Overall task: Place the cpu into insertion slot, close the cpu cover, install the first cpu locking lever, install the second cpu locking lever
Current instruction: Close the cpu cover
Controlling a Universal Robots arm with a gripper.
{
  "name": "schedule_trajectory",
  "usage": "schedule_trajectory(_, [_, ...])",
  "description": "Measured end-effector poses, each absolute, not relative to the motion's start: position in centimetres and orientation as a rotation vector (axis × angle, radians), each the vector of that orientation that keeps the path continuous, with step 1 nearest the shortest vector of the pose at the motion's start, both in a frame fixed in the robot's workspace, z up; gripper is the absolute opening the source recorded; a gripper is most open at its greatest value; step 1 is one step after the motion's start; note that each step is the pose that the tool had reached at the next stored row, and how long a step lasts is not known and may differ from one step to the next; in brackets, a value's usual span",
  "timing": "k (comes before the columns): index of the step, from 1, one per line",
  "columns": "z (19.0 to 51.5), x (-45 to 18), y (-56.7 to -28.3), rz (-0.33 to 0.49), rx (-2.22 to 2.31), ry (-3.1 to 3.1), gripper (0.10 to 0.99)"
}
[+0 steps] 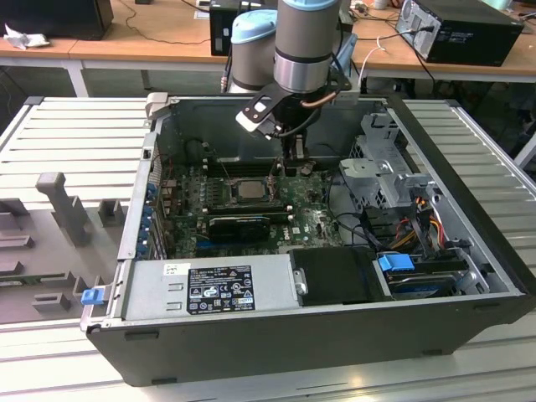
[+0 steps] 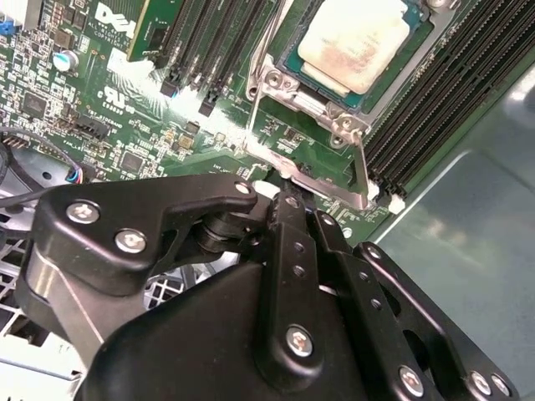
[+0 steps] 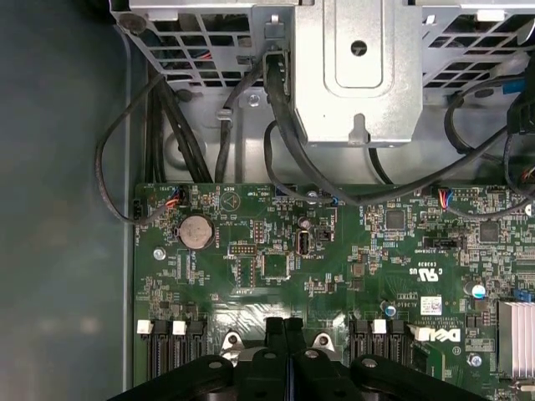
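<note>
Gripper [image 2: 289, 203], jaws pressed together, sat at the cover [image 2: 328, 180] edge.
Chip [image 2: 355, 42] lay seated; a slip could bend that cover.

An open computer case [image 1: 276, 335] lies on a desk [image 1: 59, 126]. Inside it, the power supply [image 1: 209, 289] runs along the near wall. The motherboard [image 1: 314, 222] lies behind that, with the drive cage [image 1: 381, 172] at the exterior view's right. The cpu [image 1: 249, 188] sits in the insertion slot [image 2: 289, 60] mid-board, with memory slots [image 2: 451, 92] on either side and an expansion card [image 1: 239, 224] just in front. The end effector [image 1: 291, 159] hangs just beside the cpu, toward the exterior view's right and the far wall.
</note>
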State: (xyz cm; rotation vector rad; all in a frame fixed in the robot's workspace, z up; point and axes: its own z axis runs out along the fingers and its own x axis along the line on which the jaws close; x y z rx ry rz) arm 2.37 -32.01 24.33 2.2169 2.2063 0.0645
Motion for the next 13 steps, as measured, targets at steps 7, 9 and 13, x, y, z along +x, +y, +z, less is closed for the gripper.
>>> schedule_trajectory(7, [24.33,2.05,-32.01,0.065,2.217,2.206,0.106])
schedule_trajectory(9, [24.33,1.84,-32.01,0.064,2.217,2.206,0.106])
schedule_trajectory(13, [24.33,1.63,-32.01,0.064,2.217,2.206,0.106])
